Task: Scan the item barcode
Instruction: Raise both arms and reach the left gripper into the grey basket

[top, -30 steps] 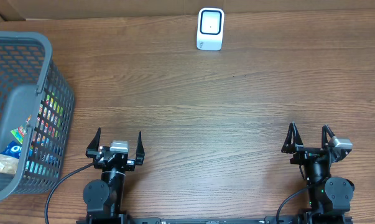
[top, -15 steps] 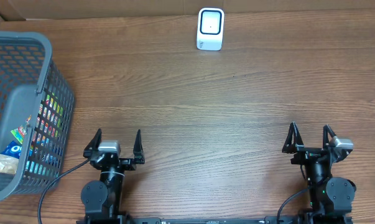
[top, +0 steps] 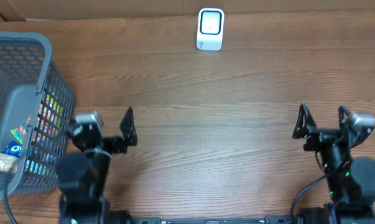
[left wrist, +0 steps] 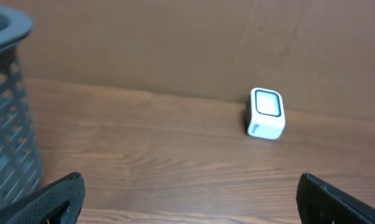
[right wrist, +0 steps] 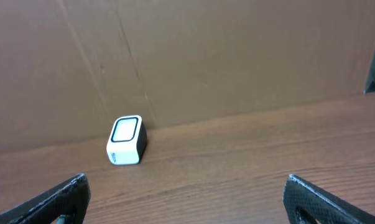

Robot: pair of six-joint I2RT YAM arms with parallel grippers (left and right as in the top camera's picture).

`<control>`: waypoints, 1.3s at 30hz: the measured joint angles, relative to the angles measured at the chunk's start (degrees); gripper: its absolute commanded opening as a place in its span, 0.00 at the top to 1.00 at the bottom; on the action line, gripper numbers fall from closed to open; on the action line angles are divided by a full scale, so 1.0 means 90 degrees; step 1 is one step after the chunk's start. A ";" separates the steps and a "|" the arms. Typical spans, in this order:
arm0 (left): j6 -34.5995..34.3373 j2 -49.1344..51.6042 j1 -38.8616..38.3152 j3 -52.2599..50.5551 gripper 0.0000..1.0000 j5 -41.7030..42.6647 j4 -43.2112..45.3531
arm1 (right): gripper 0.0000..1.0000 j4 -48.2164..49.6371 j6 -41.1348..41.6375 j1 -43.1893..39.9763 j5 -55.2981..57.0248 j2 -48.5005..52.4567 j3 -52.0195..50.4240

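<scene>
Both jaws gape wide, empty; the scanner (top: 210, 28) stands upright, its window facing them.

Brown wood-grain tabletop (top: 237, 106) closed off at the back by a plain brown cardboard wall (left wrist: 143, 43).

The tabletop spreads out ahead of the left gripper (left wrist: 190, 193) and the right gripper (right wrist: 184, 190), its grain running side to side across both. Far ahead of them, at the table's back edge, the cardboard wall stands upright and meets the wood in a straight line. Ahead and to the left of the right gripper, a slanted crease (right wrist: 131, 59) runs down the cardboard. The light is soft and even, with a faint sheen on the wood.
</scene>
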 measured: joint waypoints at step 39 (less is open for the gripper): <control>-0.0160 0.4294 0.1251 0.6254 0.07 0.2458 -0.3963 | 0.00 -0.4680 -0.0032 0.0000 -0.1656 0.4350 0.5578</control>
